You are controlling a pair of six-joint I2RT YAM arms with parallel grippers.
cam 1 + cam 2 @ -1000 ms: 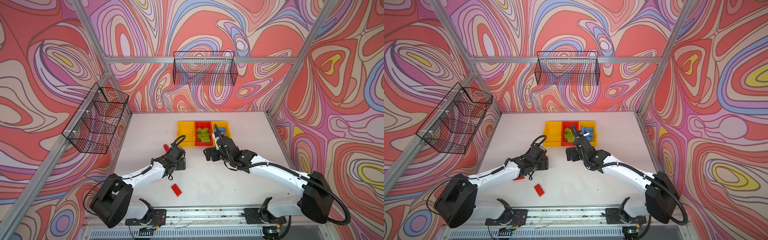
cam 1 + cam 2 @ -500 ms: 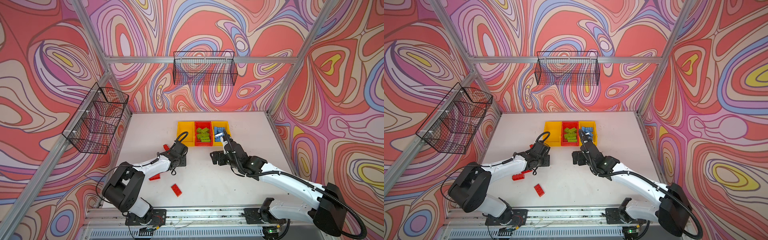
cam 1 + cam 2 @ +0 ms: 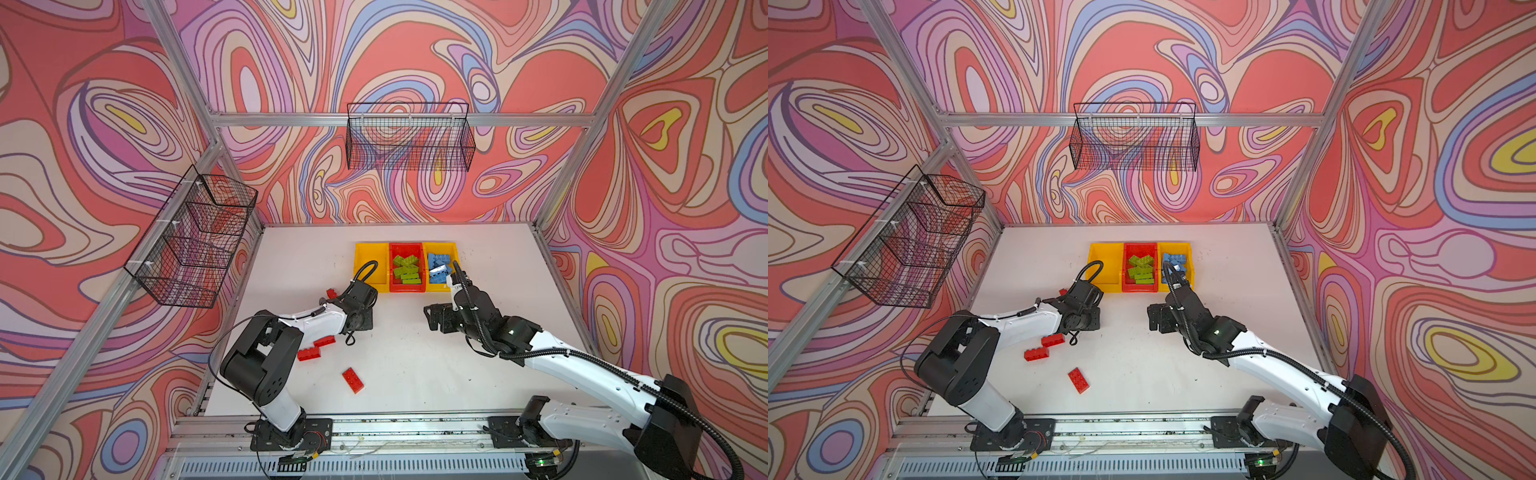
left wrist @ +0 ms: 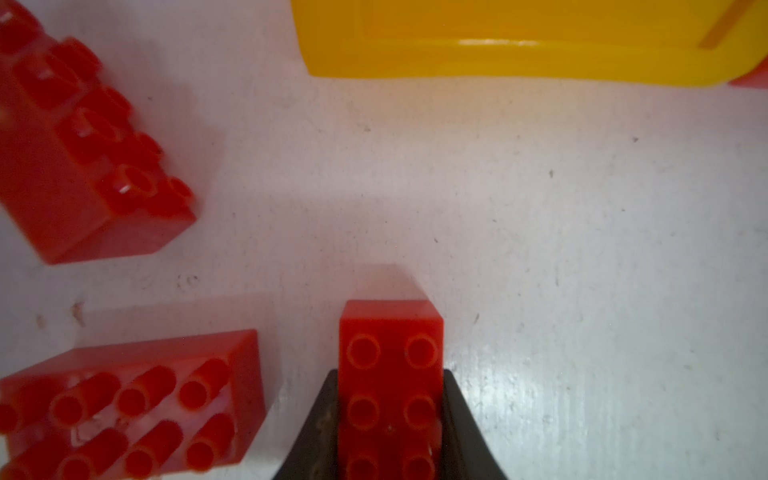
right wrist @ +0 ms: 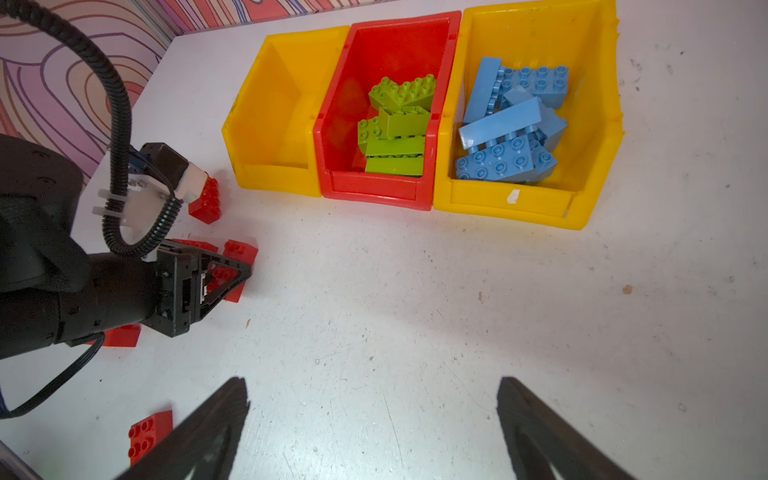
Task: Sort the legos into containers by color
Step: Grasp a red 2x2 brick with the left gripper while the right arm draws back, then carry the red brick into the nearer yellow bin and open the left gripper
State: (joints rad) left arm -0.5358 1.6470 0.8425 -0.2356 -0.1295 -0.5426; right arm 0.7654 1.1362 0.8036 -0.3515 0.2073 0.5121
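Near the yellow bin [image 4: 498,62], a red lego [image 4: 390,332] among two others [image 4: 124,407] [image 4: 83,145] is being clamped by the left gripper [image 4: 388,374], the right gripper [image 5: 372,386] being held wide.

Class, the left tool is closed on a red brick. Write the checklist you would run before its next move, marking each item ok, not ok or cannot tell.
1. The left tool shut on the held brick: ok.
2. The held brick apart from the neighbouring red brick: ok.
3. The held brick lifted off the table: cannot tell.
4. An empty yellow bin waiting: ok.
5. The right tool open, apart from the left tool: ok.
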